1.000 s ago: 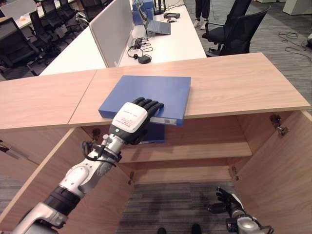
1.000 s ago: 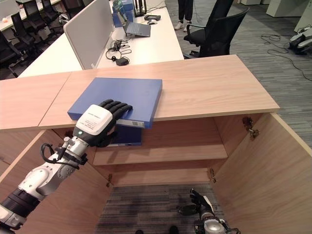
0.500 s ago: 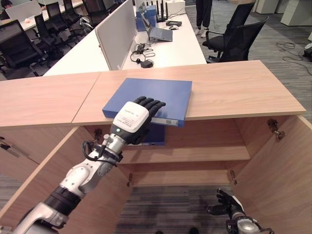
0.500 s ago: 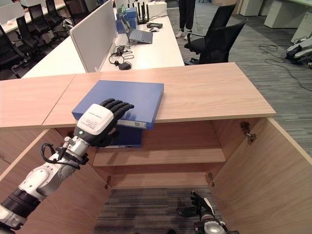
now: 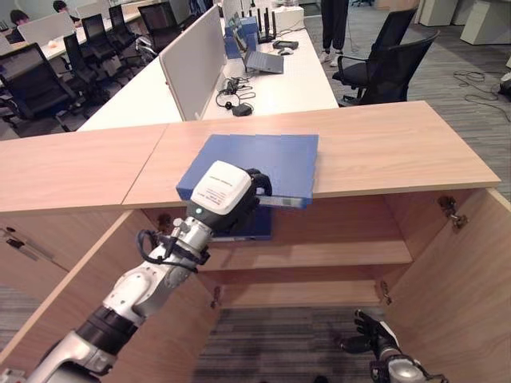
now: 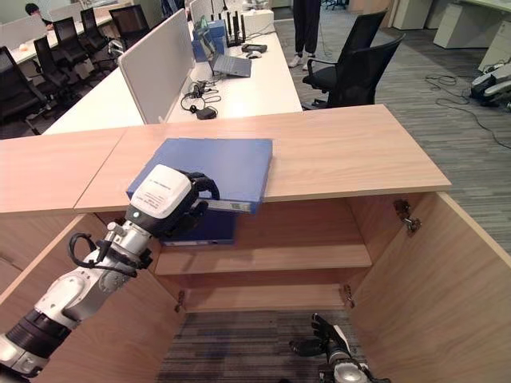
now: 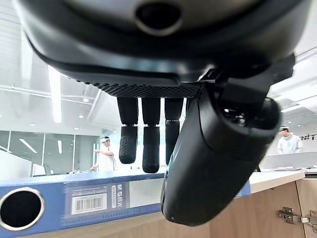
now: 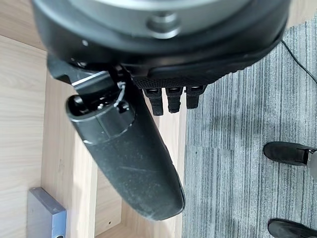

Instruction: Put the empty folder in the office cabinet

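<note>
While the right hand [image 5: 375, 335] hangs low by the grey carpet [image 6: 239, 351] in front of the open cabinet [image 6: 415, 263], fingers loosely spread and holding nothing, the left arm reaches up and forward from the lower left with its wrist bent. The left hand [image 5: 227, 191] grips the front edge of the folder [image 5: 271, 155], fingers curled down over the top cover and thumb under the spine. Half a second ago those fingers lay flat and straight on the cover; now they are bent tight, and the folder's near corner juts a little further past the cabinet top's front edge. The folder is a flat blue rectangular binder with a barcode label and a round finger hole on its spine, lying on the smooth light-wood top. A second blue binder [image 6: 204, 230] lies on the upper shelf just below. Beyond stand white desks [image 6: 239, 76] and black chairs [image 6: 355, 60].
</note>
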Robot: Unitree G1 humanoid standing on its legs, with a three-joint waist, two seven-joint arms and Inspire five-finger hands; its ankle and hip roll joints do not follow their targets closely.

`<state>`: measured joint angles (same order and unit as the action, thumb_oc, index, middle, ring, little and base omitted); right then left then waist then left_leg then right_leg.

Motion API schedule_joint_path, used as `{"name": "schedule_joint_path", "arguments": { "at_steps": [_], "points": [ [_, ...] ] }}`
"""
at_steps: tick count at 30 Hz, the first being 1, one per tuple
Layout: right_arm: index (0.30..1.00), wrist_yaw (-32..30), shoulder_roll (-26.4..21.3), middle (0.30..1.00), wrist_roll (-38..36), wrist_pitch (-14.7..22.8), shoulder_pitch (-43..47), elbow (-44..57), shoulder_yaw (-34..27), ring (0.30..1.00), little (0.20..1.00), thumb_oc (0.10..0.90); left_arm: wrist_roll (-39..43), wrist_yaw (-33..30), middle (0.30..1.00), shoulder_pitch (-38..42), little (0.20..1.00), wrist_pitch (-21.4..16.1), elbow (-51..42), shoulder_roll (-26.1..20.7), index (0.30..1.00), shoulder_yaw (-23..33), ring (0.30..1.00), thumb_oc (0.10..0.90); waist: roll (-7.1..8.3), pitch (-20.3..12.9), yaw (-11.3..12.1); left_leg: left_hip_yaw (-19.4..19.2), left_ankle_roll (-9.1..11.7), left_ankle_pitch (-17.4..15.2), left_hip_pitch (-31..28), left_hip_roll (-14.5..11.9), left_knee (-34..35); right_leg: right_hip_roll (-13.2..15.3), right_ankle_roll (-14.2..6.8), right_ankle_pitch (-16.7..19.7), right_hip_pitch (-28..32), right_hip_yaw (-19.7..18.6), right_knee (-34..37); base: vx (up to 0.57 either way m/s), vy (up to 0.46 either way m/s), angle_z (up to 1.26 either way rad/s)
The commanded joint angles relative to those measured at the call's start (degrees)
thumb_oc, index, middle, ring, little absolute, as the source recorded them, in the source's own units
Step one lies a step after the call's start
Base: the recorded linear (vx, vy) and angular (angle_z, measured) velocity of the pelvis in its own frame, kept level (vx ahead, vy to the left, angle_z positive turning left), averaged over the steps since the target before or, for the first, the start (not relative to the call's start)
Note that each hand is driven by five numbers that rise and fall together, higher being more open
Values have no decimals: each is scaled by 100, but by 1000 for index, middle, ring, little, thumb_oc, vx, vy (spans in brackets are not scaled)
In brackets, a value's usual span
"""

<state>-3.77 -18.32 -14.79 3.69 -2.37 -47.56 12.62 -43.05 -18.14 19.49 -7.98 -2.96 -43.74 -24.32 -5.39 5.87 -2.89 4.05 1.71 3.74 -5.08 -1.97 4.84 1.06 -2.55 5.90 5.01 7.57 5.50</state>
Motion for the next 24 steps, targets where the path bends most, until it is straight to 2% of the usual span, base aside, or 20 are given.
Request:
{"name": "schedule_joint_path", "arguments": {
  "at_steps": [1,15,16,17,18,24],
  "points": [
    [900,-49,-81,900,-242,359,275,115,-137,900,900,800,251,-366,300,739,300,-3,-155,26,300,526,300,400,174,-210,21,104,132,-989,-518,-93,16,303,-396,-1068,412,106,-50,0,0,0],
    [900,-36,-53,900,-224,338,293,122,-102,900,900,800,329,-376,300,599,300,-4,-288,-43,300,693,300,400,178,-195,55,84,140,-972,-507,-120,16,286,-391,-1067,394,95,-50,-2,0,0],
    [900,-45,-35,900,-206,334,341,98,-66,900,900,800,326,-408,533,595,533,2,-304,-59,533,737,533,555,174,-178,74,74,145,-944,-480,-124,16,269,-398,-1050,362,99,-50,-43,-13,-4],
    [900,-45,-26,900,-194,336,347,90,-52,900,900,800,307,-428,571,592,571,1,-316,-69,571,755,571,580,184,-173,83,70,149,-938,-464,-128,16,265,-403,-1040,352,101,-50,-40,-16,-7],
    [900,-42,-17,900,-184,338,355,84,-35,900,900,800,289,-436,900,581,900,11,-326,-86,900,773,900,800,192,-174,92,59,153,-936,-451,-131,16,265,-406,-1026,336,102,-50,-24,-15,-9],
    [900,-47,-7,900,-159,350,363,-6,-9,900,900,800,271,-464,900,616,900,-39,-516,-124,900,778,900,800,213,-191,93,105,149,-936,-427,-133,16,272,-397,-1032,338,101,-50,-9,-5,-3]
  ]
}}
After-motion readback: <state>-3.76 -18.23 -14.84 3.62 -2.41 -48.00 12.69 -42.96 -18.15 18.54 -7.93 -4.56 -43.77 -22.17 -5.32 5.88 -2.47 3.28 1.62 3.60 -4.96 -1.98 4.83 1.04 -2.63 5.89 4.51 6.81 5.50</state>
